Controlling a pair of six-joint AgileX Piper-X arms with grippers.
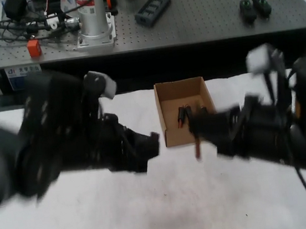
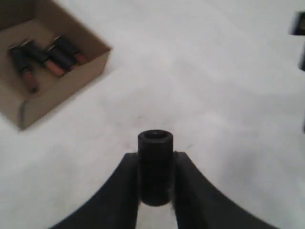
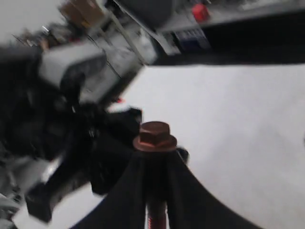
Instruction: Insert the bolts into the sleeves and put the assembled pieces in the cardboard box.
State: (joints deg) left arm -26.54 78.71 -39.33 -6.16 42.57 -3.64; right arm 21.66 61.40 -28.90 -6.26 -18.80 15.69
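Plainly a robotics lab. Past the far edge of the white-draped surface [image 1: 153, 204], a grey metal breadboard [image 1: 214, 23] drilled with a regular grid of holes. Toward its left edge, a tangle of cables [image 1: 16, 25] and a metal post [image 1: 93, 13] on a base plate. At its near edge, a small orange block [image 1: 34, 48]. Near the middle, a black slotted tray [image 1: 152, 7].

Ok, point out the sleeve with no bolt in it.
The sleeve held by the fingers of the left gripper: its bore is open and empty. The sleeves lying in the cardboard box show coppery bolt ends.
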